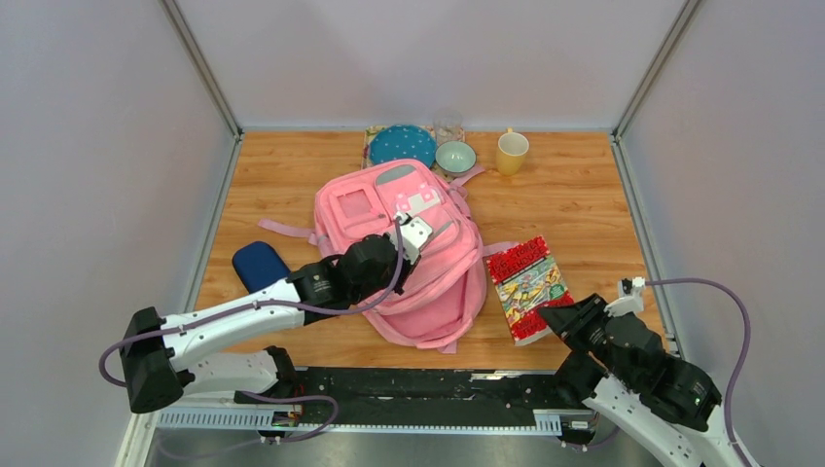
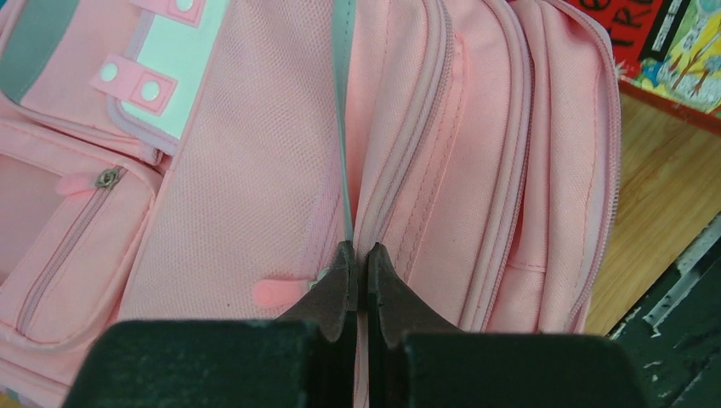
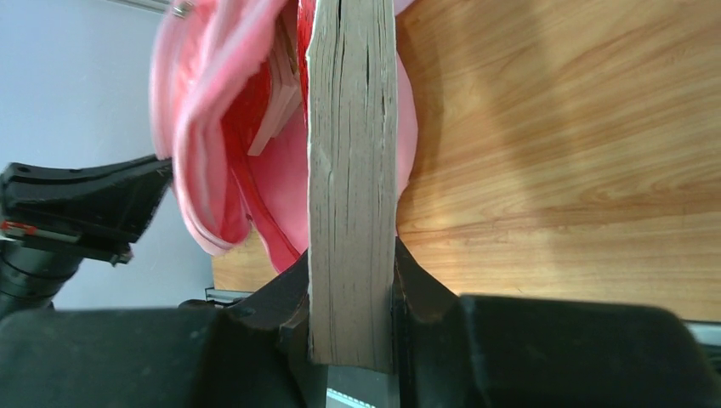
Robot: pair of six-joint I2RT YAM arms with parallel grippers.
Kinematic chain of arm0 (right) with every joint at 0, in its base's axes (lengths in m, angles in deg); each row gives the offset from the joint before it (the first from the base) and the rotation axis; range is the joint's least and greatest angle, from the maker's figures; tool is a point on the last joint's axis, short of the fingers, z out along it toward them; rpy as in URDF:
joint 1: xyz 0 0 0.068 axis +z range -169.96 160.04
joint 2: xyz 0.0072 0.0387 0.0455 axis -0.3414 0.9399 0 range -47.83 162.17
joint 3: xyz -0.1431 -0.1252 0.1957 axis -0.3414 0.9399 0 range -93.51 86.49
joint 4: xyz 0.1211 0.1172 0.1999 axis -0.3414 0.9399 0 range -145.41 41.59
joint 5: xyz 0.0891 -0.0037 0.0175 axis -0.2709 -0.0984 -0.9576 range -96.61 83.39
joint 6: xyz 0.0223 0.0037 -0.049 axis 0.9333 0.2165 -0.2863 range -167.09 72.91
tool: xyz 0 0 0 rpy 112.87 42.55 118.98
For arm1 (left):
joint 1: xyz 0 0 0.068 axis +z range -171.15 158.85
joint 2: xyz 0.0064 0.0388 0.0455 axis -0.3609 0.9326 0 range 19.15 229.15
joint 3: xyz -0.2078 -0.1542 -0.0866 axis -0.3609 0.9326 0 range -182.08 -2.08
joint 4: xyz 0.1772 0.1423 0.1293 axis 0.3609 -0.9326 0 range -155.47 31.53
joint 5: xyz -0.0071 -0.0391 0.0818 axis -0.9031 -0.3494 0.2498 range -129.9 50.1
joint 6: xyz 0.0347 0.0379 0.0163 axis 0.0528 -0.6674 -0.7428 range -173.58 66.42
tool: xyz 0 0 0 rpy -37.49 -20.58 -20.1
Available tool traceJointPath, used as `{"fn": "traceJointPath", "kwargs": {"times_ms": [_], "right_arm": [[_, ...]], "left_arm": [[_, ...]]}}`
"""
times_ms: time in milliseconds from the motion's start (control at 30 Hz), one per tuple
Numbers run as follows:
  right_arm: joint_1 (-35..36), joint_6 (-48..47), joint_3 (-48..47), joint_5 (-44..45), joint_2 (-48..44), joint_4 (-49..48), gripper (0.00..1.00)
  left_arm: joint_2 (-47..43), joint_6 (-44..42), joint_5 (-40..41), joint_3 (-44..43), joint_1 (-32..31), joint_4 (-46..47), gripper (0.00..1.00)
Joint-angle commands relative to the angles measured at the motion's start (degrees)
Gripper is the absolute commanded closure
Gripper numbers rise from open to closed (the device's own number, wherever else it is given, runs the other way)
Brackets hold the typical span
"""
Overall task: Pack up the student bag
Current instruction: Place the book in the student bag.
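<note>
The pink student bag lies flat at the middle of the table, front pockets up. My left gripper rests on top of it, and in the left wrist view the left gripper is shut, its tips pinching the student bag at a zip seam, right beside a pink zip pull. A red picture book is held up in the air to the right of the bag. My right gripper is shut on its near edge. The book's page edge stands between the right gripper's fingers, pointing at the student bag.
A navy pouch lies to the left of the bag. At the back stand a teal dotted plate, a pale green bowl, a clear glass and a yellow mug. Walls close in the table on three sides.
</note>
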Motion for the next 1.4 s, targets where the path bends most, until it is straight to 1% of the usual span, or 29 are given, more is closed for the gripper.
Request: {"fn": "traceJointPath", "kwargs": {"times_ms": [0,67,167,233,267,300,367,400,467,500,567,600,633,667,700,833,900,967,1000,1033,1133,1167,1200,1233,1267,1300,1333,1367], "right_arm": [[-0.04,3.53,-1.77,-1.51,-0.80,-1.48,1.00],[-0.04,4.24,-0.37,-4.76,-0.80,-2.97,1.00],[-0.13,6.08,3.41,-10.39,-1.14,-8.94,1.00],[-0.04,6.70,6.82,-14.15,-2.29,-15.79,1.00],[-0.13,7.57,7.98,-15.14,-2.20,-18.08,1.00],[-0.13,8.27,8.95,-15.75,-1.86,-22.36,1.00],[-0.13,10.82,12.02,-17.60,-1.33,-26.77,1.00],[0.05,11.35,12.90,-18.39,0.33,-32.19,1.00],[-0.04,12.32,15.10,-19.80,2.09,-37.32,1.00],[-0.04,12.59,15.63,-19.98,3.15,-42.31,1.00],[-0.04,12.50,16.07,-20.86,7.80,-46.29,1.00],[0.05,11.98,15.90,-20.86,9.99,-50.23,1.00],[-0.04,11.63,15.73,-23.29,13.67,-52.53,1.00],[-0.04,11.27,15.55,-23.75,16.05,-54.38,1.00],[-0.04,11.01,14.94,-23.93,17.91,-57.62,1.00],[-0.04,8.11,13.09,-23.15,28.01,-64.58,1.00],[-0.04,7.49,13.00,-22.71,34.60,-71.41,1.00],[-0.04,6.26,12.74,-21.82,38.91,-76.00,1.00],[-0.04,6.26,12.30,-19.30,43.89,-79.15,1.00],[-0.04,6.17,11.08,-17.45,46.20,-81.10,1.00],[-0.13,4.59,7.74,-15.77,57.44,-86.91,1.00],[-0.13,4.76,5.81,-15.67,60.26,-88.40,1.00],[-0.04,5.55,5.01,-15.67,62.81,-92.33,1.00],[-0.13,6.43,4.31,-14.54,68.23,-93.32,1.00],[-0.04,7.39,3.17,-13.40,70.46,-94.03,1.00],[-0.04,9.06,2.81,-12.08,73.01,-96.73,1.00],[-0.13,10.03,2.54,-9.46,76.95,-97.28,0.98],[-0.22,11.17,1.24,-8.82,79.16,-97.37,0.93]], "left_arm": [[-3.32,5.42,-2.99,-5.56,2.76,5.96,1.00],[-3.75,5.78,-3.26,-5.65,2.94,6.75,1.00],[-3.93,6.39,-2.47,-5.74,3.02,8.16,1.00],[-3.84,6.92,-2.65,-5.92,3.11,8.69,1.00],[-3.76,7.18,-2.82,-6.09,3.11,8.95,1.00],[-3.84,7.71,-3.17,-6.00,3.11,9.39,1.00],[-3.93,8.06,-3.35,-5.83,3.20,10.18,1.00],[-3.84,8.06,-3.44,-5.83,3.20,10.62,1.00],[-3.76,8.24,-3.61,-5.83,3.20,10.97,1.00],[-3.67,8.33,-3.87,-6.00,3.20,10.97,1.00],[-3.67,8.33,-3.88,-6.09,3.20,11.06,1.00],[-3.67,8.33,-3.96,-6.09,3.20,11.06,1.00],[-3.49,8.33,-3.79,-6.18,3.29,11.15,1.00],[-3.58,8.33,-3.79,-6.18,3.20,11.15,1.00],[-3.58,8.33,-3.96,-6.18,3.37,11.41,1.00],[-3.76,8.59,-4.75,-6.44,3.64,11.59,1.00],[-3.84,8.94,-5.63,-6.53,3.82,12.03,1.00],[-4.11,9.29,-6.33,-6.53,3.99,12.29,1.00],[-4.19,9.64,-6.77,-6.53,4.08,12.29,1.00],[-4.54,9.73,-6.86,-6.44,4.08,12.20,1.00],[-5.51,10.08,-7.30,-5.83,4.69,12.55,1.00],[-5.69,10.00,-7.39,-5.83,5.13,12.55,1.00],[-5.78,10.17,-7.83,-5.92,5.40,12.38,1.00],[-5.95,10.17,-8.09,-5.83,5.83,12.20,1.00],[-6.13,10.43,-8.44,-5.83,6.19,12.12,1.00],[-6.48,11.05,-8.88,-5.57,6.80,12.11,1.00],[-6.74,11.23,-8.89,-5.39,7.07,12.29,1.00],[-7.01,11.23,-8.71,-4.69,7.07,12.73,1.00]]}}
